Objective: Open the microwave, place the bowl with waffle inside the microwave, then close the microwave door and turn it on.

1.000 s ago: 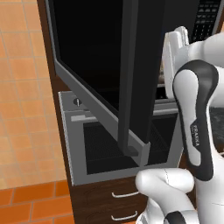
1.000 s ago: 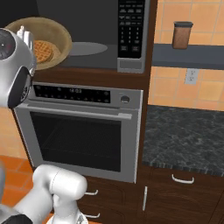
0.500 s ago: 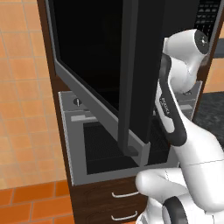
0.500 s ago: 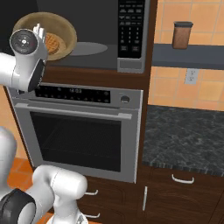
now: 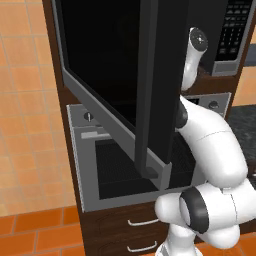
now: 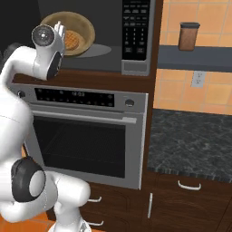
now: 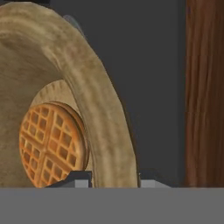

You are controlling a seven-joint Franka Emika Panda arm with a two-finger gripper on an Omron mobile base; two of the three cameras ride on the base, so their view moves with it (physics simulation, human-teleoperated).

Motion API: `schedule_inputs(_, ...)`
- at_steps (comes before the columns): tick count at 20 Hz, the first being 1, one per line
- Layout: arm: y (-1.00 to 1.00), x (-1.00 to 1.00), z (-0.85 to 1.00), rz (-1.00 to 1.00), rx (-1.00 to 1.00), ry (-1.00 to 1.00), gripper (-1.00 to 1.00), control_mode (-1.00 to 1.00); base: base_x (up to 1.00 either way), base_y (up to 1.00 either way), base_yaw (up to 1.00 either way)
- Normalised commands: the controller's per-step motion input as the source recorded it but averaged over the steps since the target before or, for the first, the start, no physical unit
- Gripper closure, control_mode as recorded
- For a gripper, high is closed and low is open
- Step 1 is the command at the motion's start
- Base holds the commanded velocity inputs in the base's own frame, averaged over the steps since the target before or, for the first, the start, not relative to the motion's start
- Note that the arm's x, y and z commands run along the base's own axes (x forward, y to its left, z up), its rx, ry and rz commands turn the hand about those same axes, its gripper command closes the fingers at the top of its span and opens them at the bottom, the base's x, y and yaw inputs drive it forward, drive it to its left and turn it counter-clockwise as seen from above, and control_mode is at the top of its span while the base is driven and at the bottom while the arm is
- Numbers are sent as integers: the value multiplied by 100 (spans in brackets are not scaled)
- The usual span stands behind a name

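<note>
The microwave stands open, its dark cavity behind a black keypad strip. The microwave door is swung far out to the left, and its dark bar handle faces me. The bowl with waffle hangs tilted in the left of the cavity's mouth, above the glass turntable. The waffle lies against its bottom. My gripper is shut on the bowl's rim, with one fingertip inside it and the other outside.
Below the microwave is a silver oven with a display and knobs. To the right are a dark stone counter, a shelf with a brown jar, and drawers below. The open door blocks the space at the left.
The arm has lifted and reached forward. It has carried the bowl to the right, from the left edge of the opening further into the cavity's mouth.
</note>
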Motion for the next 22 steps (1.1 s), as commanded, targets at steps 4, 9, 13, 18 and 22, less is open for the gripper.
schedule_inputs(4,2,92,7,0,-2,6,100,-100,0,0,0)
schedule_inputs(9,0,53,-3,0,0,15,100,-100,0,0,0)
schedule_inputs(13,1,42,-20,0,0,15,100,-100,0,0,0)
schedule_inputs(18,9,27,-39,0,0,12,-100,-100,0,0,0)
schedule_inputs(22,-7,9,-31,0,9,2,-100,-100,0,0,0)
